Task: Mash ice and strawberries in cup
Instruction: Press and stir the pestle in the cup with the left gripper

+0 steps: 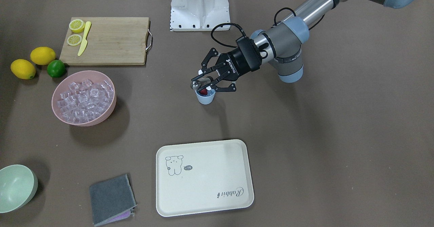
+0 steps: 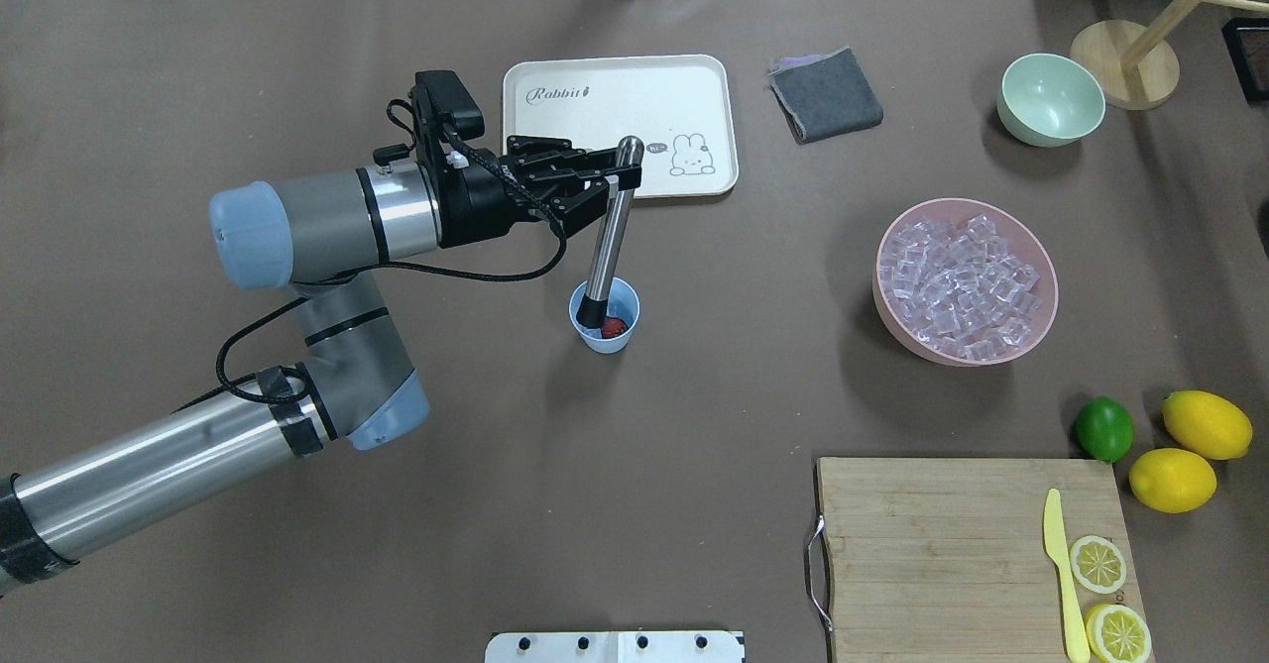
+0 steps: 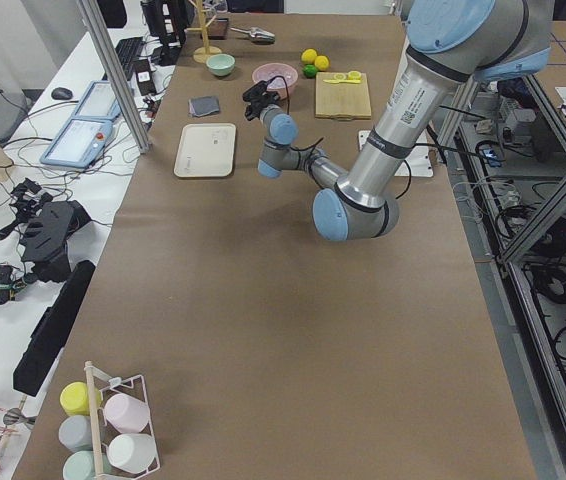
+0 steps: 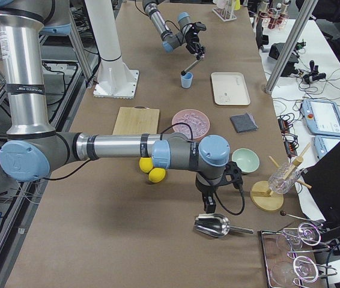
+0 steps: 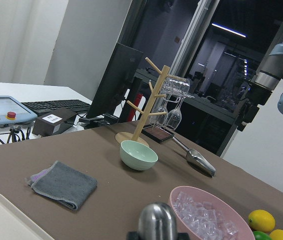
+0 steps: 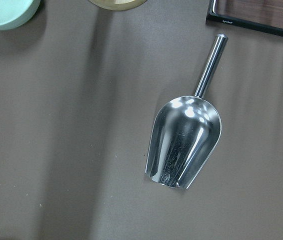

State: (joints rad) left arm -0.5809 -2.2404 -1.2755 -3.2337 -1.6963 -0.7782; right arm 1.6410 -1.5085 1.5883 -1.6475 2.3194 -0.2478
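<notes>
The light-blue cup (image 2: 605,318) stands mid-table, also in the front view (image 1: 205,98). A red strawberry (image 2: 614,327) lies inside it. My left gripper (image 2: 617,180) is shut on the top of a metal muddler (image 2: 607,247), whose dark tip sits in the cup beside the strawberry. The ice (image 2: 960,276) fills a pink bowl (image 2: 897,331) to the right. I cannot tell whether ice is in the cup. My right gripper (image 4: 207,201) hangs over a metal scoop (image 6: 184,142) off the table's right end; it is open.
A cream tray (image 2: 615,128) lies beyond the cup, a grey cloth (image 2: 826,94) and pale-green bowl (image 2: 1051,98) further right. A cutting board (image 2: 932,554) with knife and lemon halves, a lime (image 2: 1103,428) and lemons (image 2: 1206,423) lie at near right.
</notes>
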